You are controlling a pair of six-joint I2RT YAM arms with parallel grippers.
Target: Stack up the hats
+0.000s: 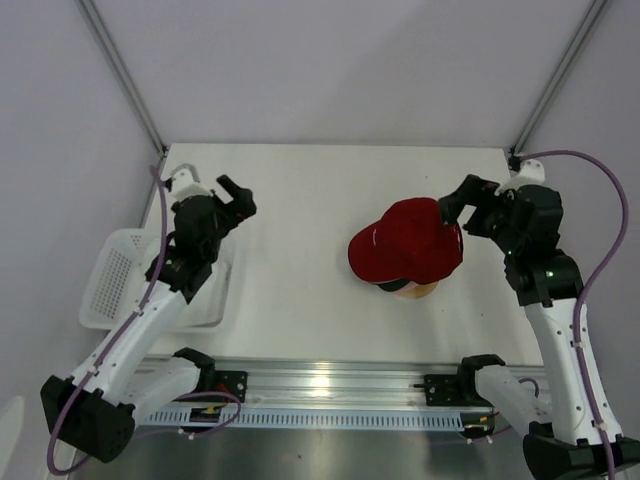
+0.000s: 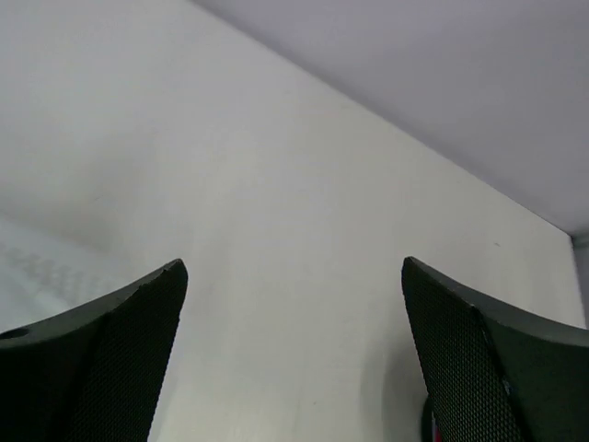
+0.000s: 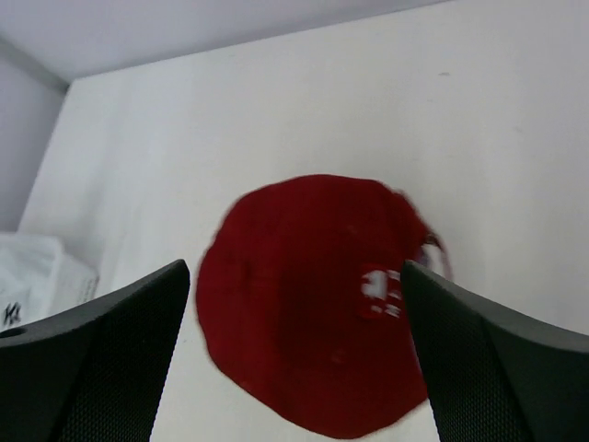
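Red hat tops the pile, both pincers wide open and empty.
The red hat [image 1: 408, 240] crowns the pile on the desk [image 1: 300, 190]. The right pincer [image 1: 453, 207] gapes just right of it; the left pincer [image 1: 236, 196] gapes well off left. The hat looks off-centre, so I reckon a brushing finger could tip it.

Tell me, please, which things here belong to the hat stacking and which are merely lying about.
Belongs to the job:
- red cap, topmost on the pile
- dark cap edge showing beneath it
- tan cap edge peeking out under the other caps

Just lying about:
- white mesh basket at the left table edge
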